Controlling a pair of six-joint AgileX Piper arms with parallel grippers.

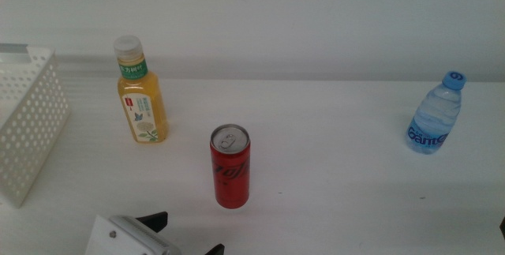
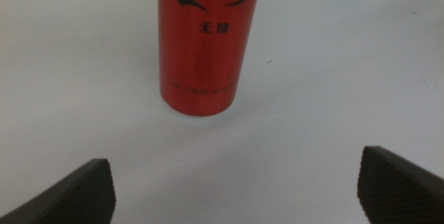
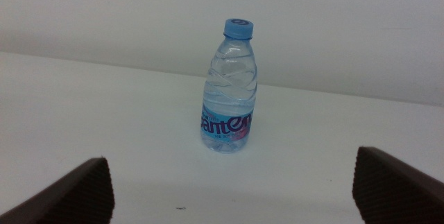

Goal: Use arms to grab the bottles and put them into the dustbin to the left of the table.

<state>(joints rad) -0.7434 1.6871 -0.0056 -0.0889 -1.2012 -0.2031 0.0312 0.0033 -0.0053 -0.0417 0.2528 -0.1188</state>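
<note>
A: While the dustbin (image 1: 31, 121) waits at the table's (image 1: 339, 192) left, where's the can (image 1: 230, 166)?
B: Centre, upright, before the left gripper (image 2: 236, 189), jaws spread; right gripper (image 3: 232, 189) likewise faces the water bottle (image 3: 230, 89).
A: Risk?
B: A jaw could clip and topple it.

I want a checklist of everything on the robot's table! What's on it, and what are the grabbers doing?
Surface: white table, plain and bare between the items.
Job's things: amber tea bottle, red can and water bottle all stand upright, apart from each other; white dustbin sits at the table's left edge, nothing seen inside.
Clutter: nothing seen.
Grippers: left gripper open, low, facing the red can, not touching; right gripper open, facing the water bottle from farther back.
Cables: nothing seen.
Surroundings: plain pale wall behind the table.
</note>
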